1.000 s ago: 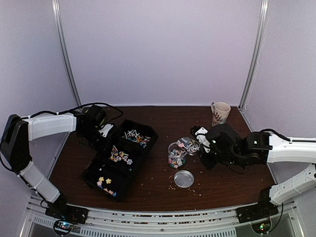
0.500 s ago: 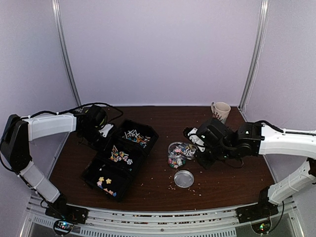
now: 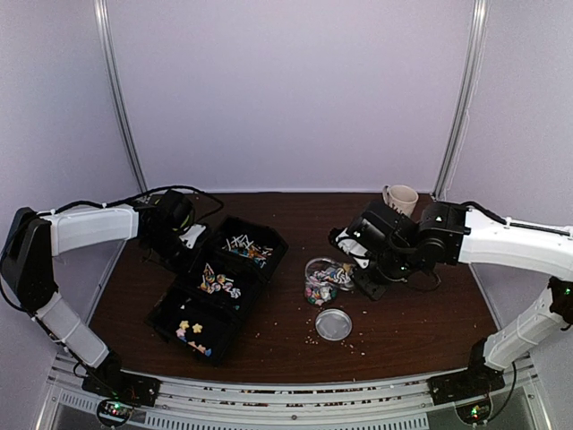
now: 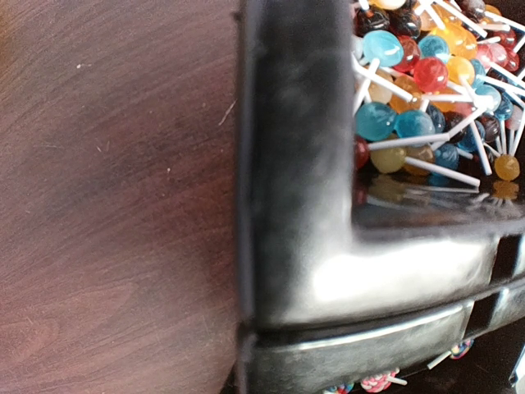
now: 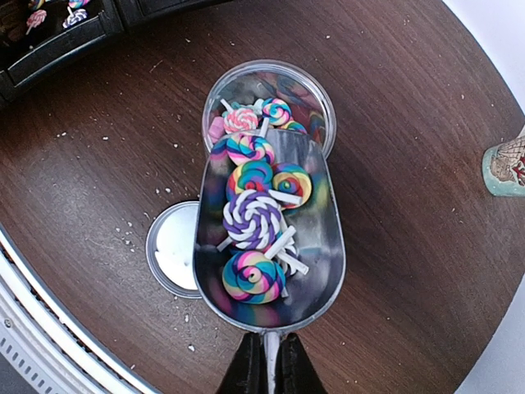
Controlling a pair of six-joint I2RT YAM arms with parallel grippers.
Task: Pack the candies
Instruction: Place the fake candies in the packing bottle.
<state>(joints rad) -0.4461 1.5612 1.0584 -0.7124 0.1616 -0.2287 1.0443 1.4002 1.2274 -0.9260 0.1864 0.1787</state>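
we clamp our right claw [image 5: 264,365] on a scoop [image 5: 325,246] of swirled candies [image 5: 253,220], its tip over the jar [image 5: 325,97]; our left claw [image 3: 189,239] rests closed by the black tray [image 4: 295,205].

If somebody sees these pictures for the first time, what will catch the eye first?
First comes the shiny metal scoop loaded with rainbow-swirl candies. The right pincer holds it with its lip over an open clear jar near the table's middle. To the left, a black tray shows more bright sweets, among them glossy ball lollipops in its far compartment.
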